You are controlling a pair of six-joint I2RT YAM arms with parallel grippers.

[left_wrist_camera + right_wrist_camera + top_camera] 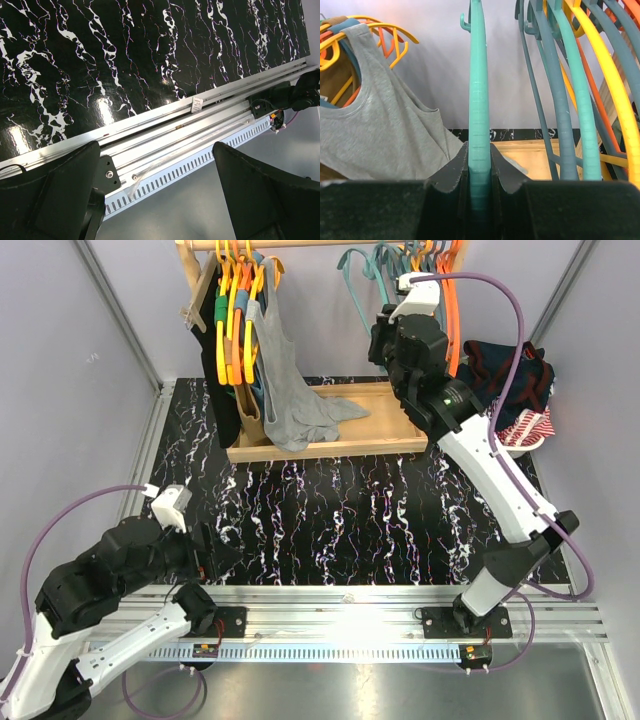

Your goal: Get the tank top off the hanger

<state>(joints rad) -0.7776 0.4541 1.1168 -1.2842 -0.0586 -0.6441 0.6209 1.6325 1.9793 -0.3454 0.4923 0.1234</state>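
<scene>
A grey tank top (285, 380) hangs from a yellow hanger (247, 310) at the left of the wooden rack; its hem lies on the rack's base (380, 440). In the right wrist view the tank top (385, 135) is at the left, its strap over the yellow hanger (375, 25). My right gripper (385, 325) is up at the right part of the rail, shut on a bare teal hanger (479, 90) that stands between its jaws (479, 155). My left gripper (225, 558) is open and empty, well above the table at the front left.
Several bare teal, orange and yellow hangers (570, 90) hang just right of the held one. More garments hang at the rack's left end (225, 360). A pile of clothes (515, 390) lies at the right. The aluminium rail (200, 130) runs along the table's near edge.
</scene>
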